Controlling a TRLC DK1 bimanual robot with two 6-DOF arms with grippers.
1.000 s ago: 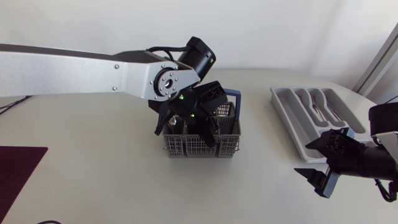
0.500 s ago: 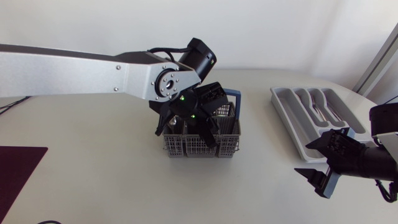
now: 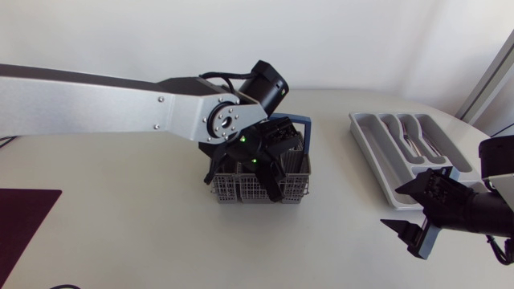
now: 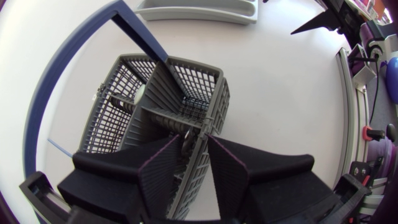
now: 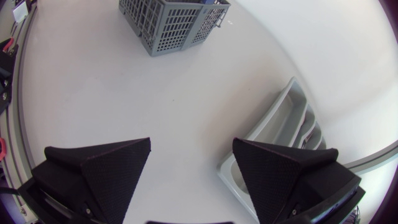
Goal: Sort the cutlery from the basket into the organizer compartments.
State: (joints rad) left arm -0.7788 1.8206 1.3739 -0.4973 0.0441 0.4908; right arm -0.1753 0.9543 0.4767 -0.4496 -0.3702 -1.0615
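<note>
The grey mesh cutlery basket [image 3: 283, 191] with a blue handle [image 3: 304, 123] stands mid-table. My left gripper [image 3: 246, 172] comes down onto it from above. In the left wrist view its fingers [image 4: 160, 169] stand partly apart and open, dipping over the basket [image 4: 186, 81] where its dividers cross. A shiny metal piece of cutlery [image 4: 185, 132] shows between the tips, apart from both. The grey organizer [image 3: 365, 146] lies at the far right with forks [image 3: 414, 141] in it. My right gripper [image 3: 393, 203] hangs open and empty near the organizer's front end [image 5: 280, 127].
A dark mat [image 3: 24, 217] lies at the table's front left corner. Bare tabletop spreads between basket and organizer. From the right wrist view the basket [image 5: 171, 18] is far ahead of the open gripper [image 5: 191, 162].
My left arm has shifted a little right and lower, bringing its gripper further down onto the basket. The right arm has stayed still.
</note>
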